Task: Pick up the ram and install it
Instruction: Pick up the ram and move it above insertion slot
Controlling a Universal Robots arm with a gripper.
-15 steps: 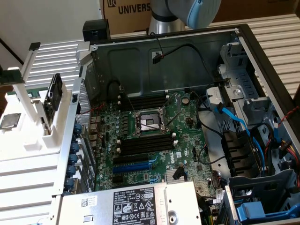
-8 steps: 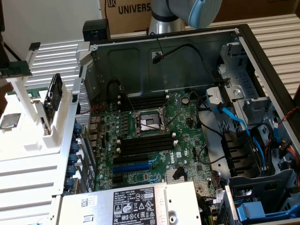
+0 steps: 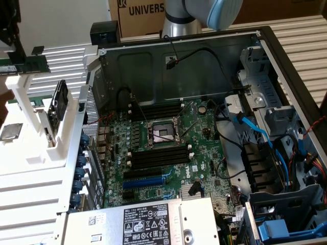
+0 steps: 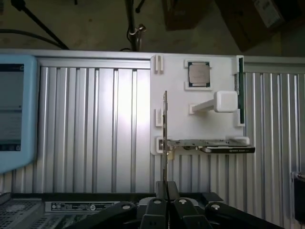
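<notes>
The ram [image 3: 28, 65] is a thin dark-green stick held in my gripper above a white parts holder [image 3: 30, 153] at the exterior view's left, outside the computer case. In the wrist view the ram [image 4: 240, 90] appears as a narrow strip reaching up from my fingertips. My gripper [image 4: 167, 187] is shut on the ram. It hovers over the ribbed metal table, holding the ram. Black memory slots [image 3: 158, 155] with white end clips lie on the motherboard [image 3: 202, 132] inside the open case.
The holder carries a processor chip [image 4: 198, 75], an expansion card [image 4: 228, 149] and a thin metal bracket [image 4: 165, 133]. A power supply [image 3: 148, 222] sits at the case's near edge. Cables and drive bays [image 3: 276, 153] crowd the exterior view's right. A blue-edged screen [image 4: 14, 109] stands nearby.
</notes>
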